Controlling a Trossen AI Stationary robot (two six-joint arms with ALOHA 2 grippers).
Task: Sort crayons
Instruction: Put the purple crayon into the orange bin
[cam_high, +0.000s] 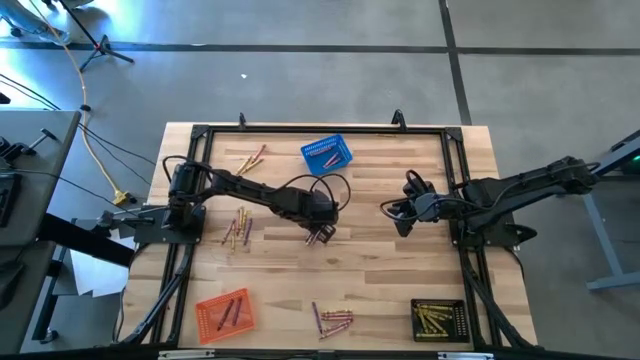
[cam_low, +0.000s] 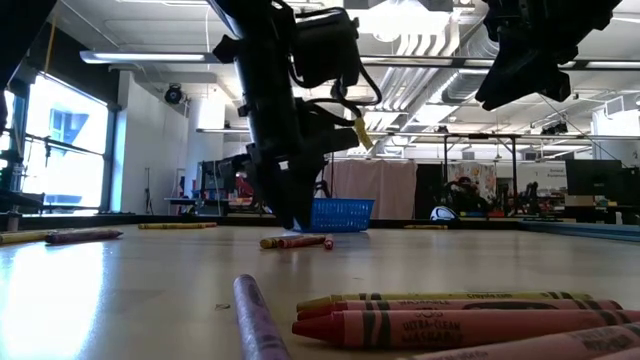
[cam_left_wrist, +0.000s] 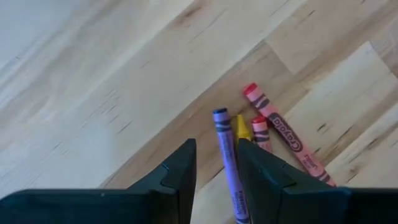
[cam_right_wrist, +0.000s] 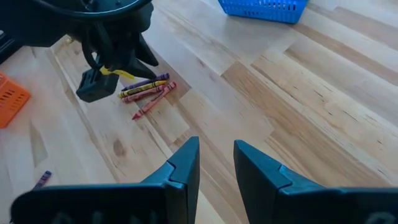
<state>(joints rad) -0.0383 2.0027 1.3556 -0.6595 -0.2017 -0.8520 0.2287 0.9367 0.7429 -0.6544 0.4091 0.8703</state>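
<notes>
**Still over the pile: wrong pick likely**

Left gripper (cam_left_wrist: 214, 171) parted, poised over crayons (cam_left_wrist: 261, 134) at table centre; purple crayon (cam_left_wrist: 227, 162) between its fingers, yellow and reds touching at 3 o'clock. Could snag neighbours or roll the purple aside on closing. Right gripper (cam_right_wrist: 216, 165) idle at 3 o'clock, parted, empty. Blue basket (cam_high: 327, 153) at 12 o'clock.

baskets (cam_high: 327, 153): 3 (blue, orange, black) | crayon clusters (cam_high: 237, 229): 4 loose

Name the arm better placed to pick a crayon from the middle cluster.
Left. Its claw hangs open right above the purple crayon there; the right claw waits empty, farther off.
</notes>
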